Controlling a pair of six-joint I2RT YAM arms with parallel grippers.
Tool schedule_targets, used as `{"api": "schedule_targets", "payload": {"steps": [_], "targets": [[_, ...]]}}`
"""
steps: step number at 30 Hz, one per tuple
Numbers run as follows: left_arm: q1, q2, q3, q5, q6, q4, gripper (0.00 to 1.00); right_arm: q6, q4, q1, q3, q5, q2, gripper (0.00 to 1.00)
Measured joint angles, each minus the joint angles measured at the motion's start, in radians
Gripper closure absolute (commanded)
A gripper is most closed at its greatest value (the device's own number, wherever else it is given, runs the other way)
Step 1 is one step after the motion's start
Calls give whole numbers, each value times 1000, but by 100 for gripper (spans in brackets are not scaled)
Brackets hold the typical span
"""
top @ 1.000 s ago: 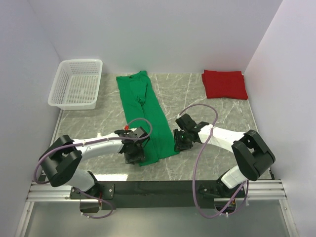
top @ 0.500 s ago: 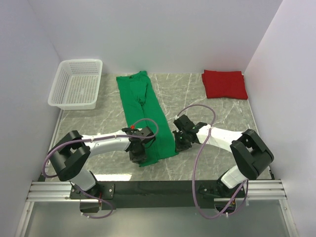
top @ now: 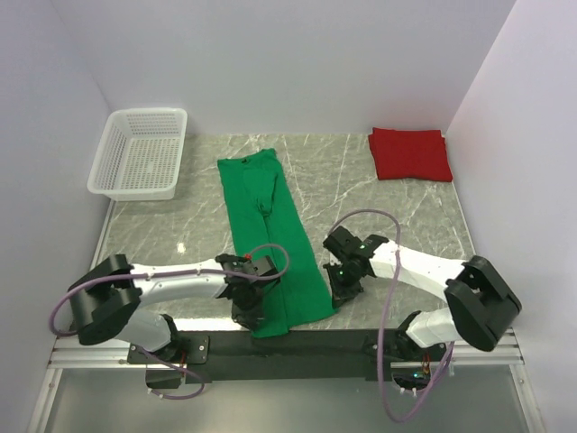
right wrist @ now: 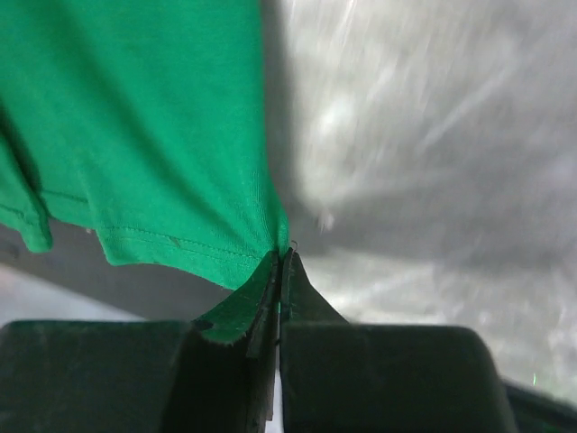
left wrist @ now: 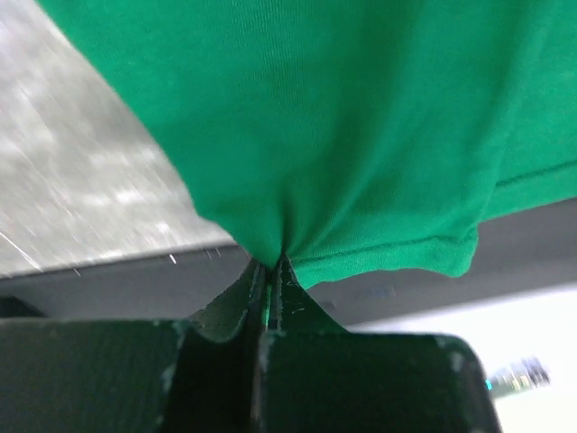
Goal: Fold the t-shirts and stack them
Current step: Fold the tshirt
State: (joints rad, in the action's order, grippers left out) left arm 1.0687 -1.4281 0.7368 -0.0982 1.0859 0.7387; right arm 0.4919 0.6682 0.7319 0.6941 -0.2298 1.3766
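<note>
Top external view: green t-shirt (top: pixel 269 225) pinched at both near corners.
Left gripper (top: pixel 247 314) and right gripper (top: pixel 337 295) clamped shut on its hem, bottom centre; red t-shirt (top: pixel 410 153) folded, upper right.

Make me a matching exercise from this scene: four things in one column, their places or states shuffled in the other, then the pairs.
1. green t-shirt
2. red t-shirt
3. white basket
4. left gripper

A. folded, far right corner
B. standing at the far left corner
C. shut on a near corner of green cloth
D. stretched long down the middle

Pairs: 1-D, 2-A, 3-B, 4-C
</note>
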Motion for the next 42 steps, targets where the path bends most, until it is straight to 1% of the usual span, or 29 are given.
{"api": "schedule_targets", "payload": {"steps": [3,5,8,15,18,22,25,30,42], "targets": [[-8,55,-9,-47,3,-2,99,-13,90,2,24,-17,-35,100],[-58,86,-1,-64,-5,-4,99,-24,142,-3,73,-13,-24,100],[-149,82,45,-55,-42,11,99,-46,194,-17,204,1,28,100],[-370,14,195,42,-171,16,99,-94,208,-43,533,72,224,100],[-430,-14,226,95,-208,8,99,-114,207,-60,656,111,318,100],[-485,-67,257,167,-254,-9,99,-139,186,-76,756,163,407,100],[-505,-90,262,216,-281,-44,99,-150,168,-84,791,186,445,100],[-524,-93,262,274,-307,-102,99,-150,116,-95,799,208,475,100],[-538,-93,258,342,-335,-236,99,-150,5,-103,799,263,480,100]]}}
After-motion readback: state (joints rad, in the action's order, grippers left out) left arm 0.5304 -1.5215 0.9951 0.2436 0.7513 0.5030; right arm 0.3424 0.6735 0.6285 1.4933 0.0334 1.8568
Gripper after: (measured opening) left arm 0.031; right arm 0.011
